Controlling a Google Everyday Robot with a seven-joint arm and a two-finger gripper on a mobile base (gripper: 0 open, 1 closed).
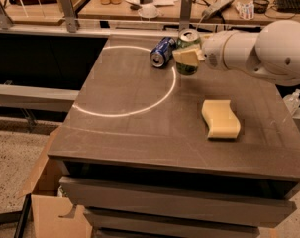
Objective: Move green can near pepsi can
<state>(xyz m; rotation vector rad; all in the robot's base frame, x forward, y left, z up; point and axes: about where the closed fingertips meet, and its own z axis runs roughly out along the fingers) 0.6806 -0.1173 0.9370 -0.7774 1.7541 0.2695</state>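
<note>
Two cans almost together: green can (189,37) upright, clamped in the gripper (188,57) just beside the tipped pepsi can (162,52). Mostly done, I'd say; set-down and release left.

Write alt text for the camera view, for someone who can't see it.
The robot's gripper is shut on the upright green can, holding it close beside the pepsi can, which lies on its side toward the far edge of a dark table. A yellow sponge lies nearer the camera.
</note>
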